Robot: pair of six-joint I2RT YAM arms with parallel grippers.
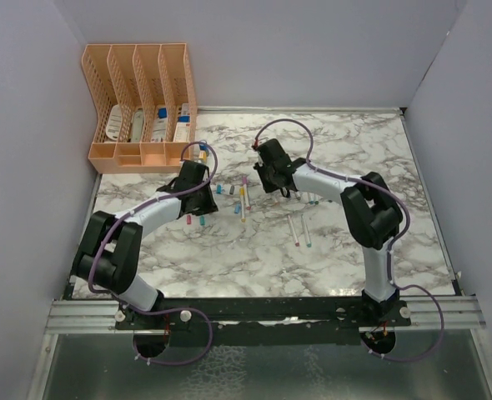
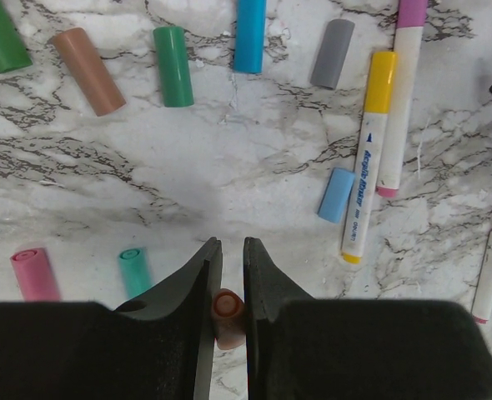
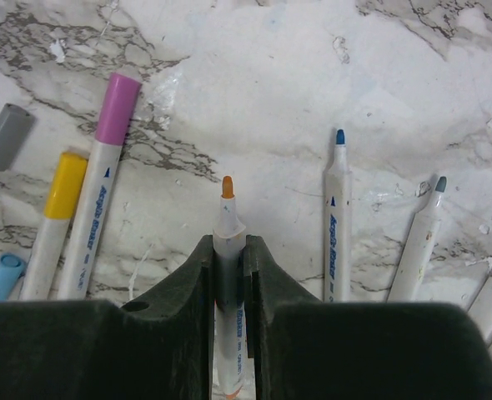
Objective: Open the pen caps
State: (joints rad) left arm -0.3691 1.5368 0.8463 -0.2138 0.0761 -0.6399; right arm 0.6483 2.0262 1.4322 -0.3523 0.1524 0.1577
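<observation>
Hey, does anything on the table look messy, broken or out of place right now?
Nothing spilled or broken. Loose pen caps lie scattered on the marble table, as the job would leave them. The only holdouts: a yellow-capped pen and a pink-capped pen, side by side, not yet opened.

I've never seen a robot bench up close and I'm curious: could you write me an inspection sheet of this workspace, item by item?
Surface: marble-patterned table; no spills seen.
Job's things: pen caps in green, brown, blue, grey, pink and teal lie scattered; a yellow-capped pen and a purple-capped pen are not yet opened; uncapped pens lie nearby.
Clutter: orange rack at the far left corner, holding white-and-blue packs.
Grippers: left gripper shut on an orange-brown cap; right gripper shut on an orange-tipped pen, cap off.
Cables: purple cables loop along both arms and below the bases.
Surroundings: plain grey walls on three sides; nothing else seen.
</observation>
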